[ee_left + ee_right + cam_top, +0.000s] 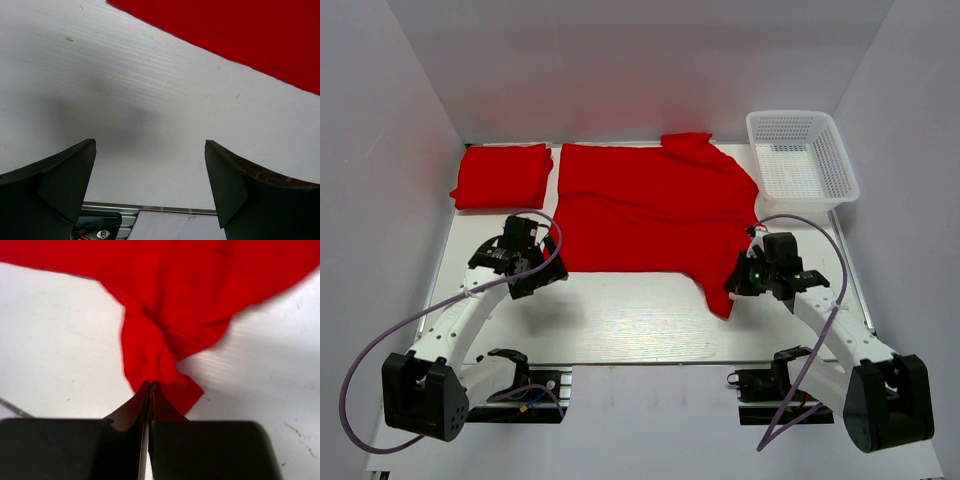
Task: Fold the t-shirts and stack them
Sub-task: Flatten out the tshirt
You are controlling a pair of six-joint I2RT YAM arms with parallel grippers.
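Right gripper (150, 385) clamped on a bunched corner of the shirt (170, 300); left gripper (150, 143) spread wide, holding nothing.
Near edge first: both arm bases sit at the front of the white table (620, 315). Left gripper (538, 268) hangs over bare table just off the shirt's near left corner, not touching the cloth; its wrist view shows only a red edge (240, 35) past the fingers. Right gripper (742, 278) is at the shirt's near right side, where a tongue of fabric trails toward the front and the cloth puckers into the closed tips. Shirt (650, 205) lies spread mostly flat across mid table, wrinkled on the right, one sleeve bunched at the far edge. Far left: folded shirt (502, 175), just beside the spread one, a thin gap between them. Far right: white mesh basket (840, 172), near the shirt's far right side.
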